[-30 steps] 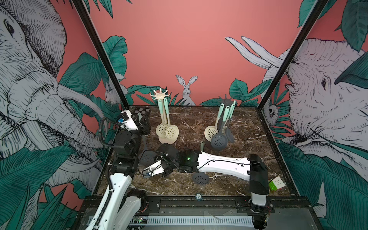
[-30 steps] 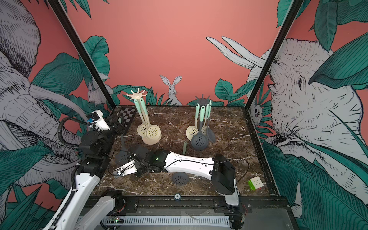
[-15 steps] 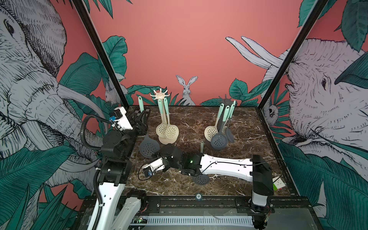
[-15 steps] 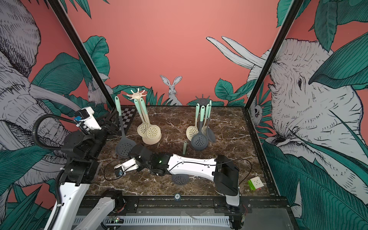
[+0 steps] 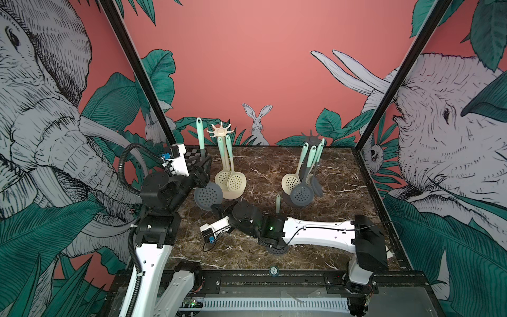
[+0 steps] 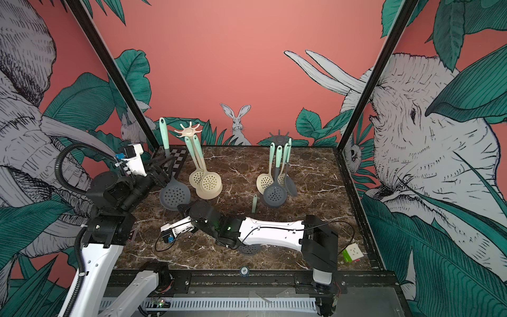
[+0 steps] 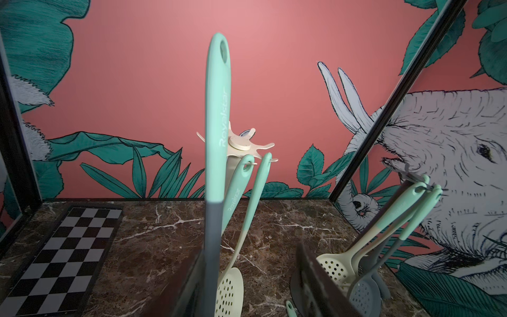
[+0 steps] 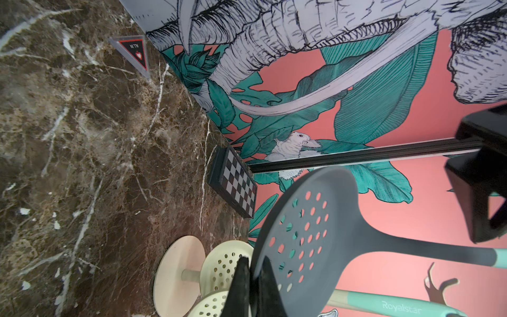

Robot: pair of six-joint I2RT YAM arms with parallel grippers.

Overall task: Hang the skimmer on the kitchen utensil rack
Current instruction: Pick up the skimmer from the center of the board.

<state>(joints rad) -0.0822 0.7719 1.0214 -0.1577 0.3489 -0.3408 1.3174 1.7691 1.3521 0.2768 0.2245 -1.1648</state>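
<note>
Although the grey skimmer, the left gripper's jaws half open around its handle, is held upright just beside the cream rack (image 5: 220, 131), its handle hole isn't hooked yet; right gripper (image 5: 216, 207) fully closed, pinching the rim of the skimmer's head.

1. My left arm (image 5: 149, 255): white shell, black joint housings (image 5: 157, 188), a ribbed black hose (image 5: 121, 168) looping over it.
2. My right arm (image 5: 315, 233): white too, thin black cable (image 5: 329, 227) along it, a green light (image 5: 270, 228).
3. White wrist camera blocks (image 5: 179, 162) with blue connectors (image 5: 164, 156); black left gripper (image 5: 203, 165).
</note>
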